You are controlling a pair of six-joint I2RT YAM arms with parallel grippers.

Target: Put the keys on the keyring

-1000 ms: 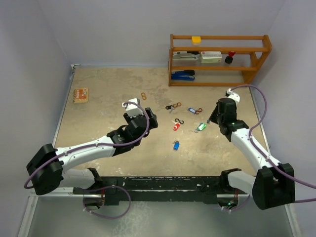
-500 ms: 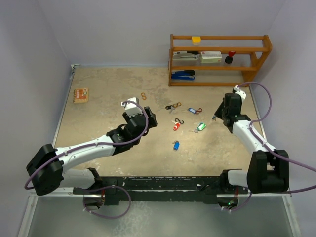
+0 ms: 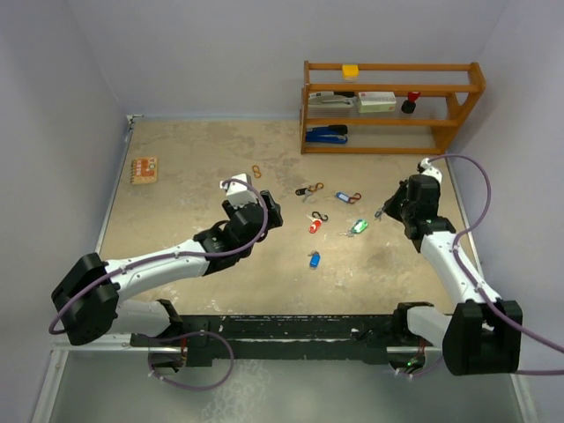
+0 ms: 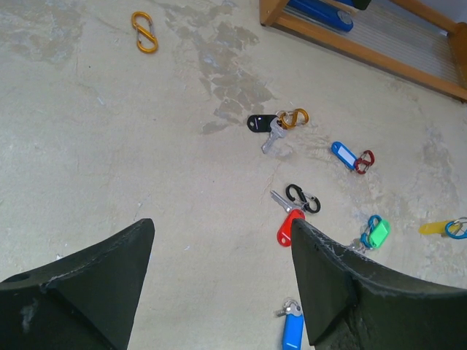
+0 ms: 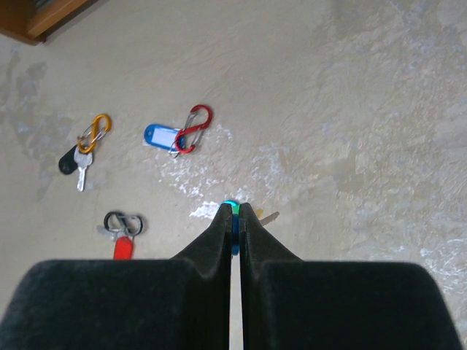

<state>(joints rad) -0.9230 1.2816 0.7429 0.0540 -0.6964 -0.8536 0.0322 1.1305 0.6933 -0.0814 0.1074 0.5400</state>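
Left claw (image 4: 220, 224) released, fingers spread wide over the counter (image 4: 109, 146). Nearest, beside its right finger: blue key (image 4: 292, 329). Just ahead of that finger: red key (image 4: 290, 227), touching a black clip (image 4: 303, 198). Farther ahead: black key (image 4: 257, 124) joined to an orange clip (image 4: 295, 117). Right claw (image 5: 233, 213) clenched, yellow key gripped. Green key (image 4: 377, 233) lay just beyond its tips.

The left arm (image 3: 167, 260) is lying stretched low and forward, the left gripper (image 4: 222, 233) gaping wide, while the right arm (image 3: 449, 260) is standing bent at the elbow, the right gripper (image 5: 233, 213) pinching its fingers together.
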